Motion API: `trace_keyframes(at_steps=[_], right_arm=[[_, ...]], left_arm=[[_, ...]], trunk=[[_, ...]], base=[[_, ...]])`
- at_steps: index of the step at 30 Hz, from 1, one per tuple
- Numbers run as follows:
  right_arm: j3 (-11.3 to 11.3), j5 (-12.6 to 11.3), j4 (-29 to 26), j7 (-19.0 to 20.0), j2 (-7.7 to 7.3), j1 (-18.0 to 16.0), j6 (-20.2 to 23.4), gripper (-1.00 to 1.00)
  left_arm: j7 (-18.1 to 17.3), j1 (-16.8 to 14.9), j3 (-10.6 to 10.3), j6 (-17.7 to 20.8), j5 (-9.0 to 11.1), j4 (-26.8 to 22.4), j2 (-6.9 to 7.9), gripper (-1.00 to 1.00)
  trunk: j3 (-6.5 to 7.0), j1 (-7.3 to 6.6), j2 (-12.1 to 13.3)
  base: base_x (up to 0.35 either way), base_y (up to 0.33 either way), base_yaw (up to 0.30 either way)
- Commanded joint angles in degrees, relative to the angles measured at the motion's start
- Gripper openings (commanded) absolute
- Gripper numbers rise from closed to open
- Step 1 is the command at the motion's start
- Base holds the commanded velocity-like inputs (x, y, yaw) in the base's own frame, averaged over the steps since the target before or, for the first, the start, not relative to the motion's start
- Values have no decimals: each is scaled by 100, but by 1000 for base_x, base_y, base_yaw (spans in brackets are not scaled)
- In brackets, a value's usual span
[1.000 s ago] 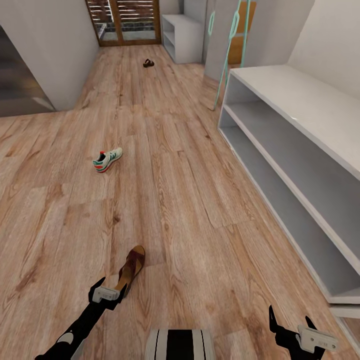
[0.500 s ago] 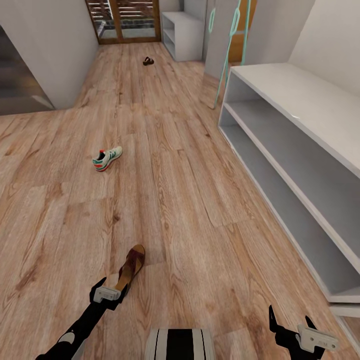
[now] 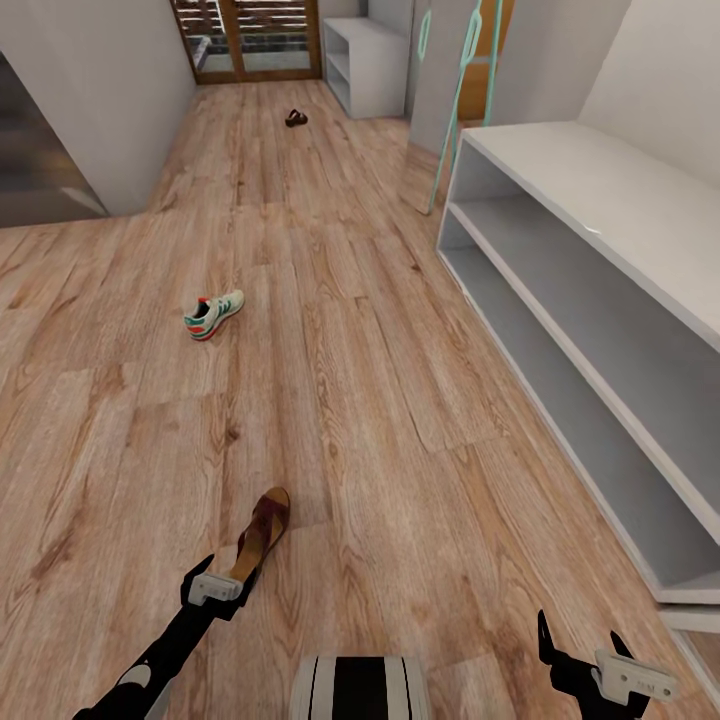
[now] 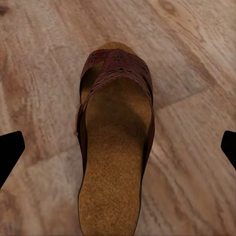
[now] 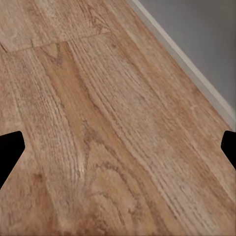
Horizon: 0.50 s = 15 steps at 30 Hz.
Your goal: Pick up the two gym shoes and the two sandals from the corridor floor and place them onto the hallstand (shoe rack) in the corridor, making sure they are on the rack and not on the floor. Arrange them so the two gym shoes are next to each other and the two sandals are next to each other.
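Note:
A dark brown sandal (image 3: 262,532) with a tan footbed (image 4: 115,147) lies on the wood floor (image 3: 380,400) just ahead of my left gripper (image 3: 222,578). That gripper is open and hovers over the sandal, its fingers (image 4: 10,150) spread wider than the sole. One white gym shoe (image 3: 214,314) with green stripes lies farther ahead on the left. The second sandal (image 3: 296,118) is far down the corridor. The other gym shoe is out of view. The white hallstand (image 3: 600,190) runs along the right with bare tiers. My right gripper (image 3: 580,635) is open above bare floor (image 5: 98,137).
A slim teal ladder-like frame (image 3: 455,100) leans beyond the hallstand's far end. A small white shelf unit (image 3: 365,65) and a wooden door (image 3: 255,40) close the corridor's end. A grey wall corner (image 3: 110,110) juts in at the left.
The head view has shifted a little, so distant things sit slightly higher in the picture. Neither arm nor any shoe has moved.

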Motion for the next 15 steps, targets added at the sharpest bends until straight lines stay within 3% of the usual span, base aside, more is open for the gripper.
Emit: trace_keyframes(at_steps=[1,15], right_arm=[[0,0,0,0,0,0,0,100],[0,-5,2,-3,0,-5,3,100]], left_arm=[[0,0,0,0,0,0,0,100],[8,-160,9,5,23,30,33,100]], trunk=[[-3,0,0],[-68,0,0]], base=[[0,0,0],[0,0,0]])
